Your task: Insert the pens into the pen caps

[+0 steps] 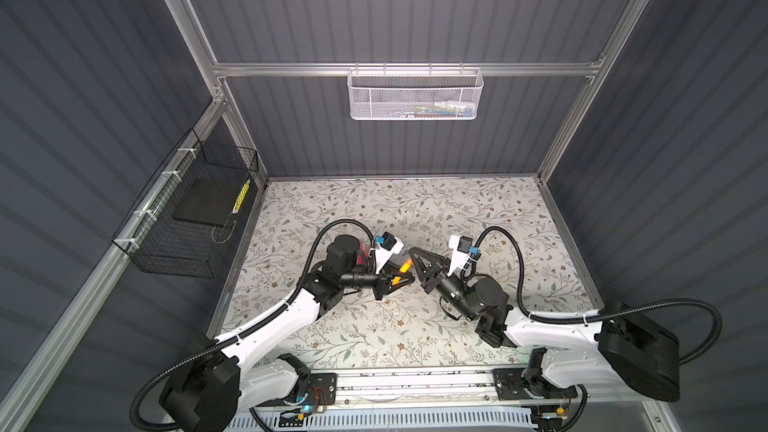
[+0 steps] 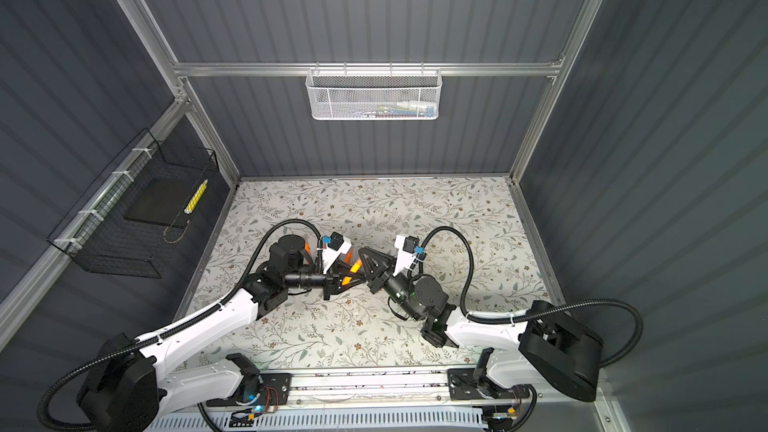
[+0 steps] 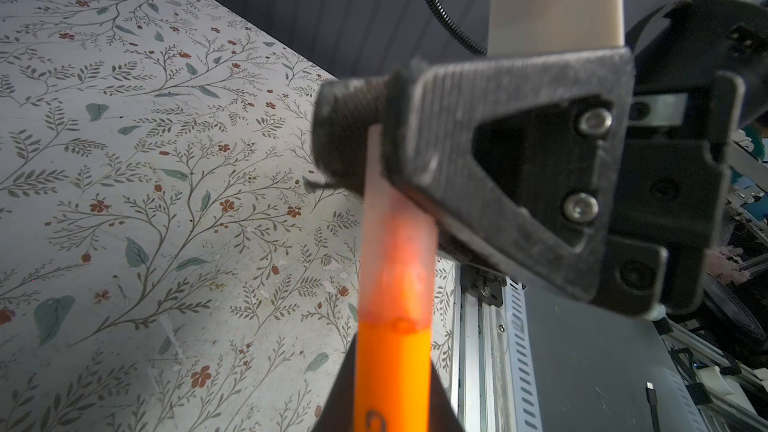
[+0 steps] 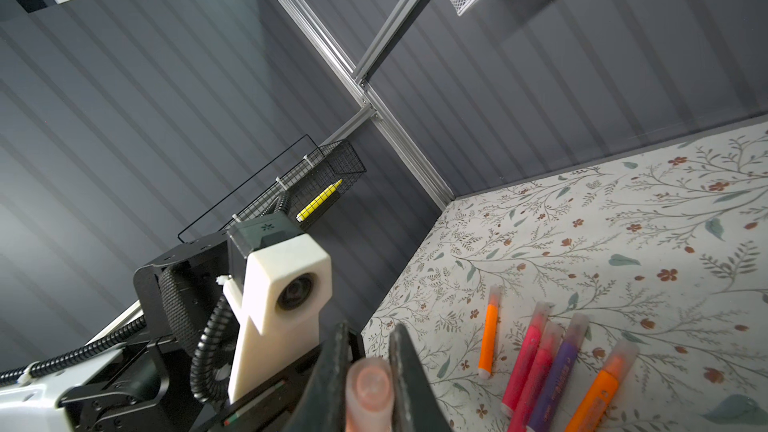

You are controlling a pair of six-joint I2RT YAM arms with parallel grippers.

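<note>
My left gripper (image 3: 390, 409) is shut on an orange pen (image 3: 390, 371), held above the table's middle in both top views (image 1: 405, 265) (image 2: 355, 268). A translucent pinkish pen cap (image 3: 395, 251) sits over the pen's tip. My right gripper (image 4: 370, 351) is shut on the cap's far end (image 4: 370, 384) and meets the left gripper (image 1: 401, 278) tip to tip. Several other pens lie together on the table, all with caps on: an orange one (image 4: 488, 334), two pink ones (image 4: 525, 359), a purple one (image 4: 557, 376) and another orange one (image 4: 598, 388). The left wrist mostly hides them in the top views.
A white mesh basket (image 1: 415, 95) hangs on the back wall. On the left wall hangs a black wire basket (image 1: 191, 218) holding a yellow item. The floral table (image 1: 457, 209) ends at a metal rail (image 1: 415, 384) along the front, where both arm bases stand.
</note>
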